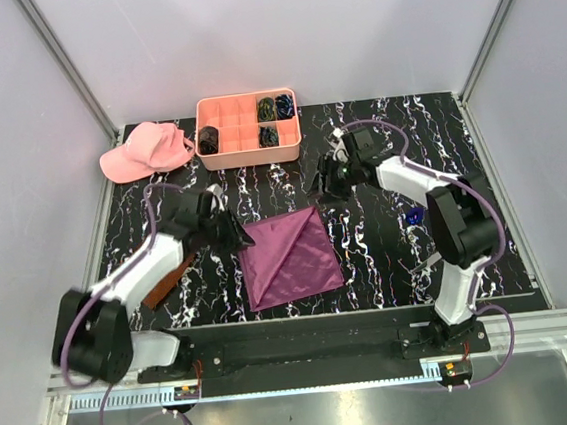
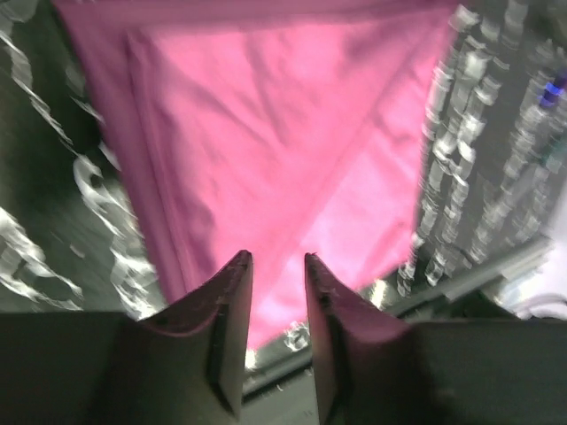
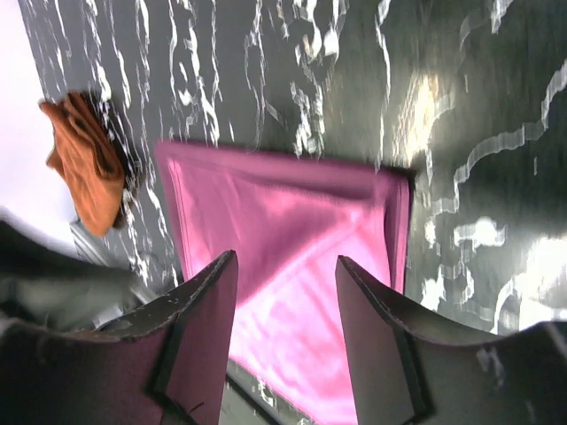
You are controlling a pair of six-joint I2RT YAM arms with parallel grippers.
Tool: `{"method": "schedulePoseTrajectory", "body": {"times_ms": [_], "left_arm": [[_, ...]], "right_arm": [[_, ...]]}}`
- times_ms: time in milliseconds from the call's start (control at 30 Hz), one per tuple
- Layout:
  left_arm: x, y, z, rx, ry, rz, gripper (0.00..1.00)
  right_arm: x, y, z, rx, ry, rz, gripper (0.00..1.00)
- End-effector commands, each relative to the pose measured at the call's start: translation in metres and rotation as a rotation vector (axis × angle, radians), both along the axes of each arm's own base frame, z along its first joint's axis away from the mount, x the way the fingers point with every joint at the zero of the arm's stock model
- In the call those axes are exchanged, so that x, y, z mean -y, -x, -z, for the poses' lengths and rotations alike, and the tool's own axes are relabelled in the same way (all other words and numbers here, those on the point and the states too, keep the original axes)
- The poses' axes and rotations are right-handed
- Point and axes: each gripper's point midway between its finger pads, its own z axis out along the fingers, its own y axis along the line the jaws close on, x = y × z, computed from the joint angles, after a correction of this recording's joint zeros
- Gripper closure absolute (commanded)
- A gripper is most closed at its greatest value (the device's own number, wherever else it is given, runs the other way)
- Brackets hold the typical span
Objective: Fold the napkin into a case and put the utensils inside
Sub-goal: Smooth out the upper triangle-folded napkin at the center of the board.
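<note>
The napkin [image 1: 290, 258] lies flat on the tabletop [image 1: 388, 253], creased diagonally, between both tools. It is just ahead of the left tool [image 2: 278, 258] — jaws apart, empty. The right tool [image 3: 286, 258] hangs near its far corner — jaws wide, holding nothing.

The left arm [image 1: 153, 260] covers most of the rust-brown cloth [image 1: 160, 290]. Beside the right arm [image 1: 444, 207], the utensils [image 1: 415, 218] are a pale grey sliver, too small to make out.

You've got a magenta napkin [image 1: 290, 257] with a slight sheen on a black table [image 1: 388, 253] streaked with white marbling. Far left, the cap [image 1: 145, 150] is pink and the compartment tray [image 1: 248, 159] salmon. The near-left cloth [image 3: 86, 164] is rust-orange.
</note>
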Motion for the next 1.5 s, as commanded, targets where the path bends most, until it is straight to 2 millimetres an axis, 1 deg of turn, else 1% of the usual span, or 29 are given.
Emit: {"method": "schedulePoseTrajectory", "body": {"times_ms": [0,33,67,100,133,167,233,267,333,367,433,533,600,733,833,967,1100,1200,1300,1400,1467], "left_arm": [[-0.018,-0.037,0.008,0.006,-0.099,0.025,0.72],[-0.021,-0.043,0.01,0.009,-0.122,0.018,0.73],[-0.022,-0.051,0.014,-0.001,-0.14,0.015,0.73],[-0.023,-0.056,0.016,0.001,-0.15,0.017,0.73],[-0.024,-0.06,0.026,-0.023,-0.168,0.018,0.74],[-0.023,-0.068,0.024,-0.018,-0.171,0.017,0.74],[-0.026,-0.075,0.032,-0.039,-0.191,0.011,0.74],[-0.025,-0.081,0.03,-0.025,-0.196,0.006,0.74],[-0.027,-0.086,0.035,-0.031,-0.212,0.0,0.74],[-0.026,-0.09,0.035,-0.026,-0.216,-0.004,0.75],[-0.031,-0.094,0.039,-0.032,-0.238,-0.017,0.76],[-0.037,-0.095,0.042,-0.03,-0.262,-0.042,0.76],[-0.038,-0.097,0.044,-0.031,-0.266,-0.044,0.75],[-0.038,-0.098,0.051,-0.047,-0.275,-0.047,0.73],[-0.037,-0.102,0.054,-0.052,-0.272,-0.046,0.73],[-0.035,-0.104,0.06,-0.062,-0.262,-0.048,0.76],[-0.034,-0.107,0.059,-0.053,-0.26,-0.057,0.78],[-0.034,-0.109,0.059,-0.055,-0.26,-0.061,0.83],[-0.035,-0.11,0.058,-0.054,-0.26,-0.072,0.91],[-0.038,-0.109,0.053,-0.041,-0.268,-0.088,0.96],[-0.043,-0.11,0.047,-0.023,-0.281,-0.104,0.97]], "right_arm": [[0.009,0.033,0.002,-0.017,0.005,0.009,0.47],[0.009,0.037,0.002,-0.019,0.0,0.015,0.51],[0.007,0.04,-0.002,0.002,-0.011,0.01,0.54],[0.009,0.049,0.006,-0.02,-0.007,0.009,0.63],[0.009,0.053,0.008,-0.028,-0.01,0.009,0.65],[0.006,0.056,0.009,-0.024,-0.02,0.0,0.67],[0.006,0.063,0.018,-0.043,-0.017,-0.005,0.73],[0.002,0.066,0.022,-0.051,-0.018,-0.016,0.75],[0.002,0.071,0.031,-0.065,-0.009,-0.025,0.77],[0.0,0.073,0.037,-0.075,-0.007,-0.034,0.79],[0.0,0.076,0.047,-0.088,0.002,-0.039,0.83],[0.001,0.079,0.057,-0.105,0.008,-0.044,0.85],[0.001,0.079,0.062,-0.11,0.013,-0.045,0.85],[0.0,0.078,0.067,-0.117,0.011,-0.049,0.86],[0.0,0.078,0.07,-0.123,0.012,-0.05,0.87],[-0.002,0.078,0.075,-0.131,0.009,-0.051,0.88],[-0.002,0.079,0.08,-0.145,0.008,-0.052,0.89],[-0.003,0.079,0.081,-0.148,0.006,-0.051,0.9],[-0.002,0.078,0.084,-0.151,0.011,-0.05,0.9],[-0.001,0.078,0.084,-0.15,0.016,-0.046,0.91],[0.0,0.079,0.084,-0.15,0.021,-0.043,0.91]]}}
